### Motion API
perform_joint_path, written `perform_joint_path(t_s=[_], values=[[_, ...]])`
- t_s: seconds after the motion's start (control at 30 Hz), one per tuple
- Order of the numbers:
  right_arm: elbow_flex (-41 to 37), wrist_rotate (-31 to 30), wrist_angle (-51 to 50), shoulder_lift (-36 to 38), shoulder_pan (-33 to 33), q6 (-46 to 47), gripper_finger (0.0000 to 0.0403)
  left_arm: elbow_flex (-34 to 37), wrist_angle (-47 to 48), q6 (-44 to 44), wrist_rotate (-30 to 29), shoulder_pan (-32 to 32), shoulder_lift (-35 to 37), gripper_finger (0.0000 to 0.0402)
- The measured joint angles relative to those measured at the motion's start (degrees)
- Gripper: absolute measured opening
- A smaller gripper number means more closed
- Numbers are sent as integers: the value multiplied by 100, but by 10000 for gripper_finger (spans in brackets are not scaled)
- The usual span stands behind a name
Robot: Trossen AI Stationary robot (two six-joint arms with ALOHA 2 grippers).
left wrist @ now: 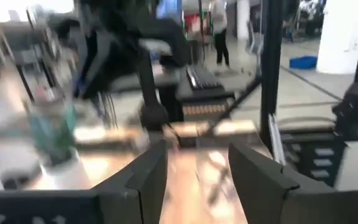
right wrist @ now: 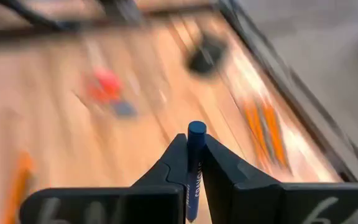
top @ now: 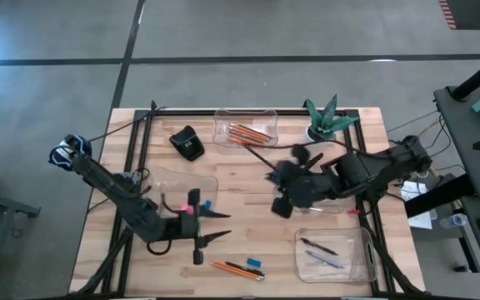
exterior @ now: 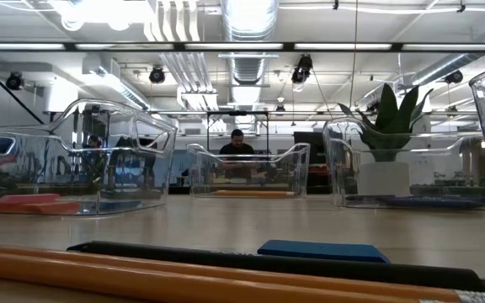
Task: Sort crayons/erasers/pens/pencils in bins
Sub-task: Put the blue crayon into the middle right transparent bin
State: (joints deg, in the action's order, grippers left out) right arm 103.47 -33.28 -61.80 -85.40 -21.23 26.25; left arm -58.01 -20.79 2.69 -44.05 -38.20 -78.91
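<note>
On the pale wooden-plank desk [top: 248,175], four clear, glossy bins with rounded corners hold the sorted pieces: the far bin [top: 246,129] has slim orange pencils [top: 248,133], the near-right bin [top: 333,254] dark pens [top: 319,247], and the left bin [top: 182,190] pink erasers [top: 192,202]. The right pincer [right wrist: 193,163], above the desk's middle, is clamped tight on a smooth round dark-blue crayon [right wrist: 194,168]. The left pincer [top: 211,227] hangs with fingers spread and empty near the front edge, beside loose pencils and a flat blue eraser [top: 254,262].

Bare wood mid-table [top: 240,171], between pencil bin [top: 246,128] and loose pencils [top: 236,268].
</note>
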Motion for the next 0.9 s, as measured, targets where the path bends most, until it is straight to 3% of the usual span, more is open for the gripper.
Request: perform_joint_path(t_s=[0.13,0.27,0.5,0.7,0.9], values=[[-259,-11,-1768,-16,8,1345,18,43,924,-1465,6,38,-224,155],[-912,7,-2357,-55,3,2057,18,47,1485,-2348,195,54,-607,155],[-2226,103,-2236,-69,28,2367,23,47,1582,-2652,1702,103,-1323,155],[-3139,656,-1603,-64,55,2497,27,47,1579,-3066,2971,182,-1927,155],[-3633,728,-1113,-64,89,2346,27,47,1535,-3387,3617,296,-2223,155]])
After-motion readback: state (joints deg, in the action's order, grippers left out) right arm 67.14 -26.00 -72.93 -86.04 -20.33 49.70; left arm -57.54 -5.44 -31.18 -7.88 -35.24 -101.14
